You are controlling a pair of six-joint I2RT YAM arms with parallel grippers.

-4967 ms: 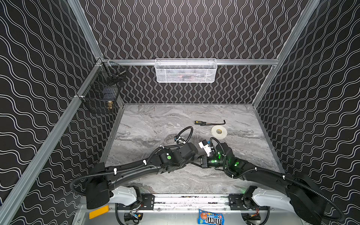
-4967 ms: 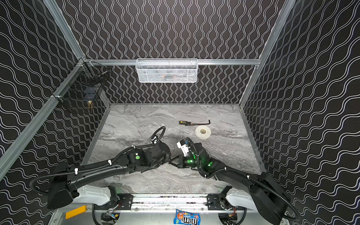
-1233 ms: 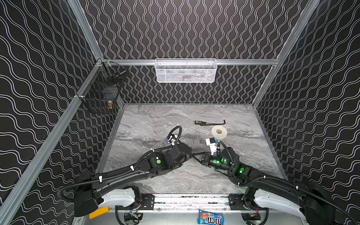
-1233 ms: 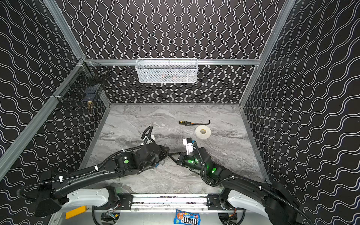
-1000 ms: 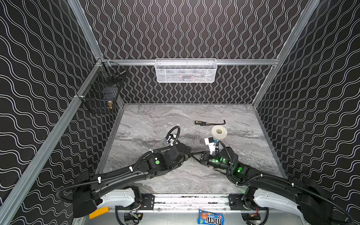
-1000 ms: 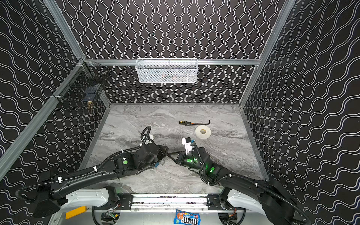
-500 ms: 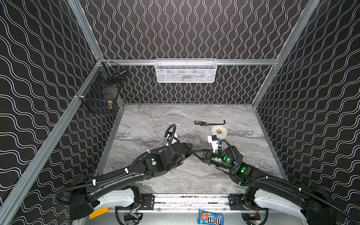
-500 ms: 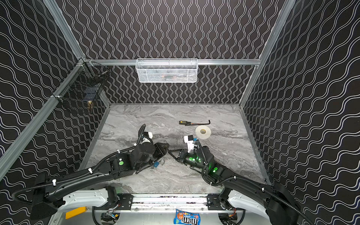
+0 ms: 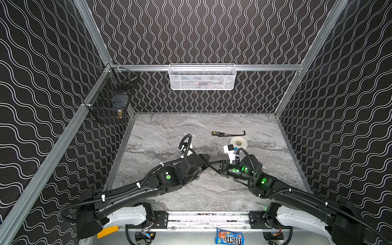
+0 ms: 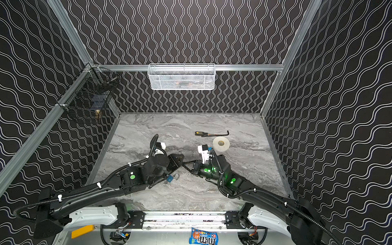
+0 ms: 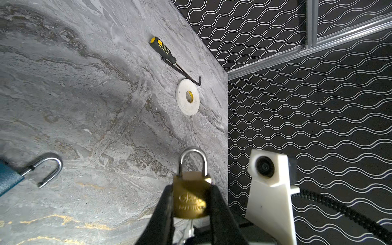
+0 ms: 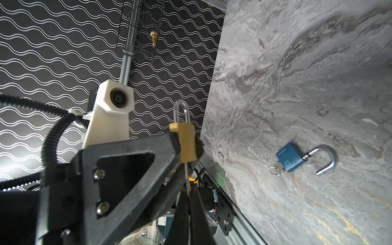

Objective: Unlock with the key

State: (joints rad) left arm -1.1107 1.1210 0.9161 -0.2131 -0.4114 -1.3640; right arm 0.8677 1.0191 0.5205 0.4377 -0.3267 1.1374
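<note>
Marble worktop (image 9: 169,131) below, brass padlock (image 12: 185,142) held aloft

Clamping it in left end effector (image 11: 191,191), clear of the surface, steadying the body and baring the keyhole. Pinching key (image 12: 186,176) in closed right end effector (image 12: 188,201), blade seemingly seated, though partly hidden.

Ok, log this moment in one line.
left tool: shut on brass lock | right tool: shut on key | key: in brass lock's base | shackle: closed | blue lock: open on table

Padlock (image 11: 192,195) in my L jaws, key (image 12: 186,174) at its base; spare padlock (image 10: 170,178) on worktop (image 10: 191,197), tape roll (image 10: 221,143) behind.
</note>
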